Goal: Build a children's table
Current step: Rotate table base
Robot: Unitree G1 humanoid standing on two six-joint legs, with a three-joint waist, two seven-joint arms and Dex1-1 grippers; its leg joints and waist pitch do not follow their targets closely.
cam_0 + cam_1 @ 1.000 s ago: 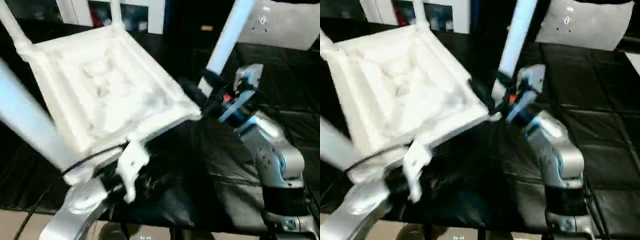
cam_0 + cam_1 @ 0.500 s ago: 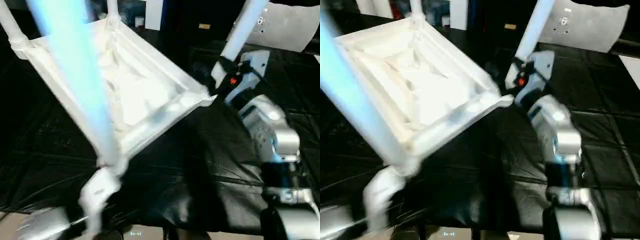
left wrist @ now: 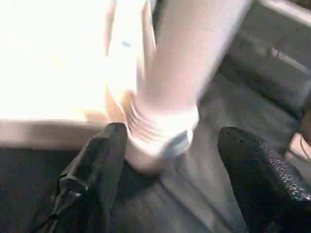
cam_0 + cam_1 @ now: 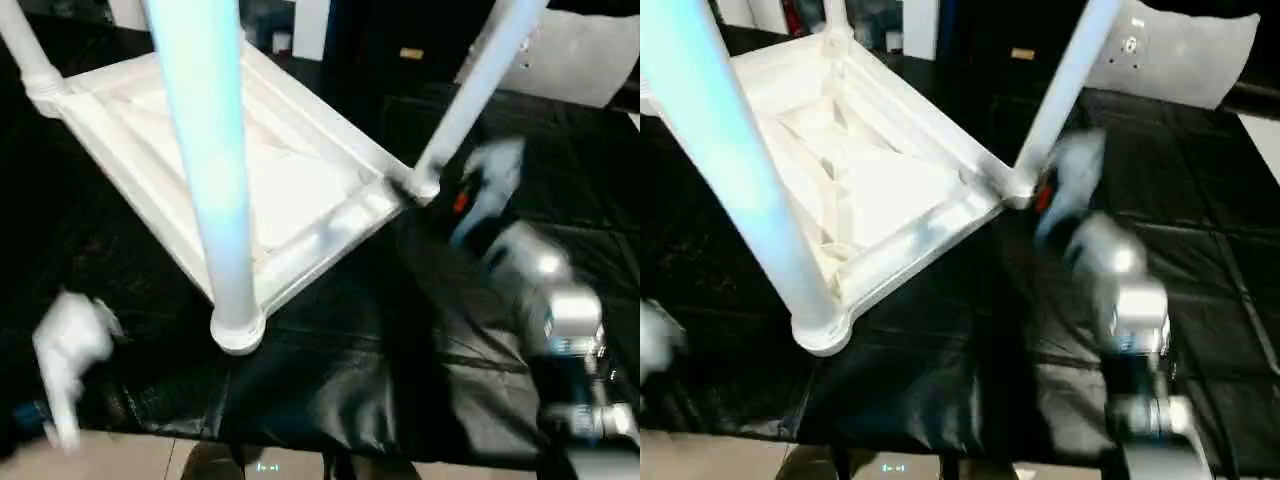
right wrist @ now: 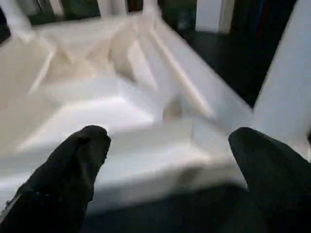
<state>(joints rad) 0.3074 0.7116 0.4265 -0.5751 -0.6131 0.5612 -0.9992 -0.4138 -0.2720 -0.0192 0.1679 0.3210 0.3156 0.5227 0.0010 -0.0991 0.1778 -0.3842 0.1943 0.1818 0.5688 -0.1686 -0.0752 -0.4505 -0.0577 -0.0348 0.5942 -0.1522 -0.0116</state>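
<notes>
The children's table (image 4: 890,190) lies upside down on the black table cover (image 4: 1240,300), its ribbed underside up and its white legs standing in the corner sockets. The left gripper (image 3: 170,165) stands spread apart with nothing between its fingers, just beside the base of the nearest leg (image 4: 215,200). The right gripper (image 5: 165,160) is spread wide and holds nothing, facing the tabletop's edge beside another leg (image 4: 1060,95); no writing can be read.

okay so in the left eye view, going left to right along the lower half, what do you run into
Left gripper → the near table leg in its corner socket → the tabletop lying upside down → the right-hand leg → right gripper.
</notes>
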